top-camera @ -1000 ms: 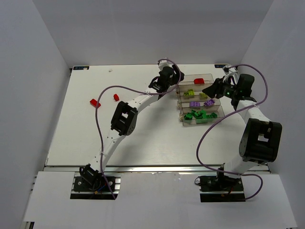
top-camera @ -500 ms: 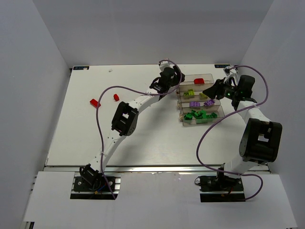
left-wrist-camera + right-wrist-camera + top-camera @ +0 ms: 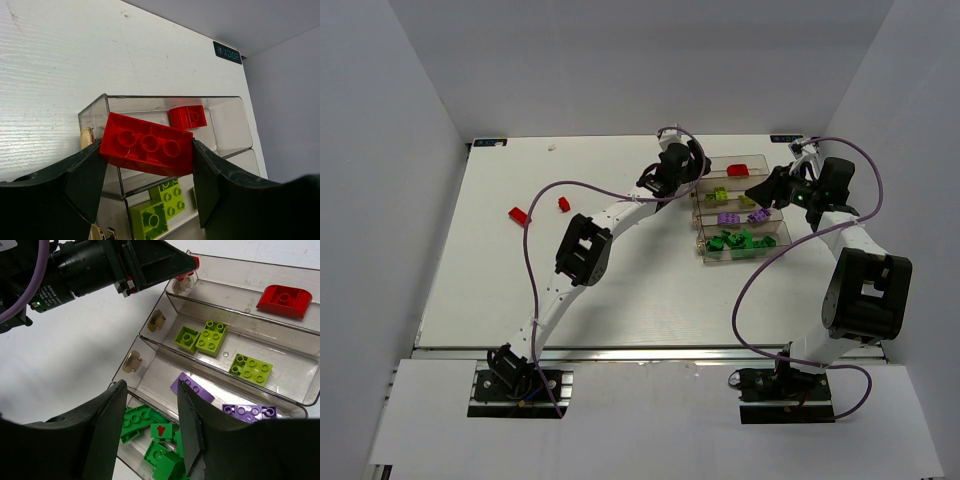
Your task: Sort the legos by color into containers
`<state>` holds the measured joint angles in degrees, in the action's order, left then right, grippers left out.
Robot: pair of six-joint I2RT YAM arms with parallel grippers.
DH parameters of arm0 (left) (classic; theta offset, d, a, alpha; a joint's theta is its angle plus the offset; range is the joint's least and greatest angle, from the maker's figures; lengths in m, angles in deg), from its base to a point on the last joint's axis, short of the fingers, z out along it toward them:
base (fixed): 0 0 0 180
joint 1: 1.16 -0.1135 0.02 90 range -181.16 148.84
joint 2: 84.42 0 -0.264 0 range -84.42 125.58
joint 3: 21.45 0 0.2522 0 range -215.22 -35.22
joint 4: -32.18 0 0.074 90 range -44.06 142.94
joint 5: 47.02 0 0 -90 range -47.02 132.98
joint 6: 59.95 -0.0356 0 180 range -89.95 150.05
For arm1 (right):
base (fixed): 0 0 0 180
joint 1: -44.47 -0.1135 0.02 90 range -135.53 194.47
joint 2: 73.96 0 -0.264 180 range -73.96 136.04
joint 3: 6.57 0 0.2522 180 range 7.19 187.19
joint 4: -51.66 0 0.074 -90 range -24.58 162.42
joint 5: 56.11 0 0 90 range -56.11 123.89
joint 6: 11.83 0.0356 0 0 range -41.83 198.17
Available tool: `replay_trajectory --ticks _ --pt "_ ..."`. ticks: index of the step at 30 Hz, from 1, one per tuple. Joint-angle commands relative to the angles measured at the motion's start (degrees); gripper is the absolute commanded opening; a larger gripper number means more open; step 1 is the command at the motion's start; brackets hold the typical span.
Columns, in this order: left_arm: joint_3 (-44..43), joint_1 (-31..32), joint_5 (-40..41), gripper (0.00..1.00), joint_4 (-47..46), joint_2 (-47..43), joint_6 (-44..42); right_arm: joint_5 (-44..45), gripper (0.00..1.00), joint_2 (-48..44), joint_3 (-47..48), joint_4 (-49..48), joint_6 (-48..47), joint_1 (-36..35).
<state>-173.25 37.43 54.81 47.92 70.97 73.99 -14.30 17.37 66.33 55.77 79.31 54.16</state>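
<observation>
Left hand [image 3: 692,172] grips a red brick [image 3: 146,144] over the far compartment of the bins [image 3: 225,295]; right hand [image 3: 150,422] hangs wide and empty above them. Sorted bricks [image 3: 210,337] fill the other compartments; two red bricks [image 3: 519,214] lie on the desk [image 3: 620,290], well left of the bins.

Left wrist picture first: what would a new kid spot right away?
A red brick pinched in the left hand, at the end of the clear bin that already holds another red piece. Next, the row of bins sorted by color: red, then yellow-green bricks, purple bricks and green bricks. Far left on the table lie two loose red ones.
</observation>
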Motion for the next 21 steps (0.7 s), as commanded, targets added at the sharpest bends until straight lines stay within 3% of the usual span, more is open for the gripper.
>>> replay_trajectory --ticks 1,3,7,15,21 --pt "-1.09 0.44 0.29 0.59 0.84 -2.73 -0.53 -1.30 0.51 -1.42 -0.25 -2.57 0.43 0.24" --pt "-1.18 0.52 0.21 0.67 0.48 -2.90 -0.61 -1.39 0.51 -1.42 -0.16 -2.48 0.52 0.24" --pt "-1.36 0.44 0.29 0.74 0.57 -3.34 -0.70 -1.47 0.51 -1.59 0.02 -2.22 0.35 0.24" --pt "-1.44 0.52 -0.23 0.83 0.31 -4.31 -0.70 -1.56 0.51 -2.12 0.19 -1.60 0.00 0.24" --pt "-1.44 0.52 -0.23 0.83 0.05 -5.10 -0.79 -1.47 0.51 -2.38 0.46 -0.99 -0.27 0.24"
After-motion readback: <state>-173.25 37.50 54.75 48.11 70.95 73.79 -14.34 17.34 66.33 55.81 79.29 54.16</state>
